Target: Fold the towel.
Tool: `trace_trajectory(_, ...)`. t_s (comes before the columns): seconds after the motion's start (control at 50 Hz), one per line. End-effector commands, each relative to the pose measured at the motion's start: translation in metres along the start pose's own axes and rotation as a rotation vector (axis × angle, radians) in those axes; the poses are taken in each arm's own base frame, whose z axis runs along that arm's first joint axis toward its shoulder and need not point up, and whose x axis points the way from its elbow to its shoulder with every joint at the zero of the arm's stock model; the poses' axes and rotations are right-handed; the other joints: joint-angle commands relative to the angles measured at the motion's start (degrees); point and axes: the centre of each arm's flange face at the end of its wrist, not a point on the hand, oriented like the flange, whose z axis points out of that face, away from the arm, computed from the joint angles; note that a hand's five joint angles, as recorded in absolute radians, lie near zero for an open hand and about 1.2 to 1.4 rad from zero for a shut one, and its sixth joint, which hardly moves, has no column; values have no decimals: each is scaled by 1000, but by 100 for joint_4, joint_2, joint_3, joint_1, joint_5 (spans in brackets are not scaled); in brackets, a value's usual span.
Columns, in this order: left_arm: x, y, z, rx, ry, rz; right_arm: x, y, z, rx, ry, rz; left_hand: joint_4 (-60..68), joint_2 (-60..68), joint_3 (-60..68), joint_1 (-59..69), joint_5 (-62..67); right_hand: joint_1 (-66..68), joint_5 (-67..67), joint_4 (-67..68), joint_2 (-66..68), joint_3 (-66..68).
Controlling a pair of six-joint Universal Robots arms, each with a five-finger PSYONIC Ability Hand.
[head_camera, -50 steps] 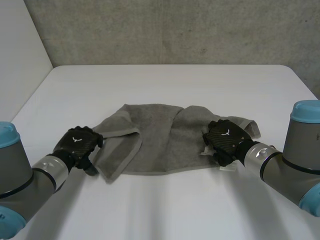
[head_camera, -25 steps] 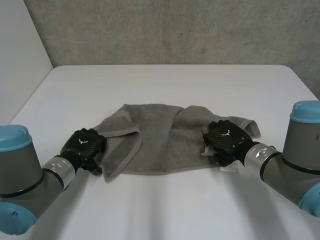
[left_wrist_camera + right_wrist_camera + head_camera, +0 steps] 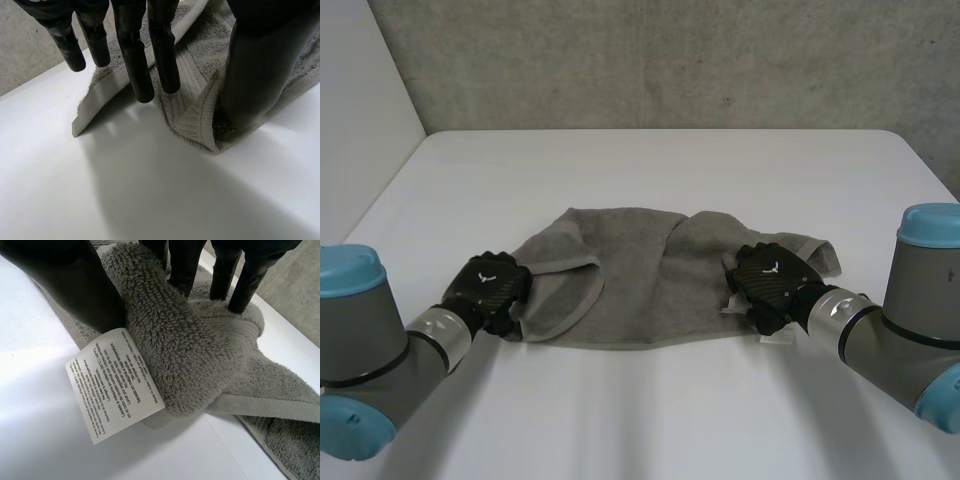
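Towel is lying across the bench, long axis running left to right.
Left hand is pinching its near left corner; right hand is clenching the bunched near right corner, care label hanging out.

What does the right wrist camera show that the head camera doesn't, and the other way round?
Right wrist view: up close, the right robot hand pinches a bunched part of the grey towel between thumb and fingers, and the white label hanging there shows lines of small print.
Head view: the towel's whole crumpled outline, the left robot hand at its near left corner, the left arm, the right arm and the grey wall behind.
Both: the towel, the right robot hand on it, the label and the white table.
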Motion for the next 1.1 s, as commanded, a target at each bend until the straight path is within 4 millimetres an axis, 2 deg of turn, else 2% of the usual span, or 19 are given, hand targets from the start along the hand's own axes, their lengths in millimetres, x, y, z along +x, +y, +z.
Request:
trace_trajectory(0.02,-3,-8,3,19,-7,3,2,-1,1,3,2,0,-318,2357,-283,2403,2427,692,466,-303,611,-27)
trace_trajectory(0.2,-9,-28,-8,44,-10,-11,18,-19,-8,41,51,-10,-318,2950,-283,2996,3020,692,466,-303,611,-27)
trace_trajectory(0.3,-20,-54,-30,80,-42,-42,51,-52,-48,91,85,-5,-318,2950,-283,2996,3020,692,466,-303,611,-27)
trace_trajectory(0.46,-50,-83,-60,143,-79,-211,63,-61,-72,53,17,-104,-318,2950,-283,2996,3020,692,466,-303,611,-27)
trace_trajectory(0.58,-61,-91,-54,166,-69,-230,69,-60,-62,41,6,-270,-318,2950,-283,2996,3020,692,466,-303,611,-27)
trace_trajectory(0.64,-67,-95,-29,171,-59,-239,89,-68,-37,115,64,-345,-318,2950,-283,2996,3020,692,466,-303,611,-27)
trace_trajectory(0.68,-71,-105,-11,199,-52,-250,108,-94,-7,264,155,-375,-318,2950,-283,2996,3020,692,466,-303,611,-27)
trace_trajectory(0.74,-77,-139,24,301,-62,-344,120,-116,4,368,224,-380,-318,2950,-283,2996,3020,692,466,-303,611,-27)
trace_trajectory(0.78,-95,-183,42,468,-122,-464,162,-177,-2,602,450,-361,-318,2950,-283,2996,3020,692,466,-303,611,-27)
trace_trajectory(0.8,-95,-184,42,469,-122,-464,162,-177,-2,604,451,-361,-318,2950,-283,2996,3020,692,466,-303,611,-27)
trace_trajectory(0.82,-105,-216,34,595,-141,-511,182,-211,-21,739,568,-322,-318,2950,-283,2996,3020,692,466,-303,611,-27)
trace_trajectory(0.84,-105,-216,34,597,-142,-511,194,-240,-45,872,645,-261,-318,2950,-283,2996,3020,692,466,-303,611,-27)
trace_trajectory(0.86,-114,-248,20,731,-142,-549,195,-240,-45,874,645,-260,-318,2950,-283,2996,3020,692,466,-303,611,-27)
trace_trajectory(0.88,-123,-273,4,858,-133,-576,200,-264,-71,996,680,-209,-318,2950,-283,2996,3020,692,466,-303,611,-27)
trace_trajectory(0.9,-124,-273,4,860,-133,-576,200,-279,-93,1087,673,-175,-318,2950,-283,2996,3020,692,466,-303,611,-27)
trace_trajectory(0.94,-132,-316,-38,1087,-89,-587,198,-288,-107,1144,644,-154,-318,2950,-283,2996,3020,692,466,-303,611,-27)
trace_trajectory(0.98,-131,-327,-53,1153,-67,-574,196,-289,-111,1158,605,-141,-318,2950,-283,2996,3020,692,466,-303,611,-27)
trace_trajectory(1.06,-129,-328,-66,1185,-65,-556,174,-267,-101,1060,468,-138,-318,2950,-283,2996,3020,692,466,-303,611,-27)
trace_trajectory(1.1,-128,-310,-61,1124,-64,-562,164,-257,-99,1020,418,-132,-318,2950,-283,2996,3020,692,466,-303,611,-27)
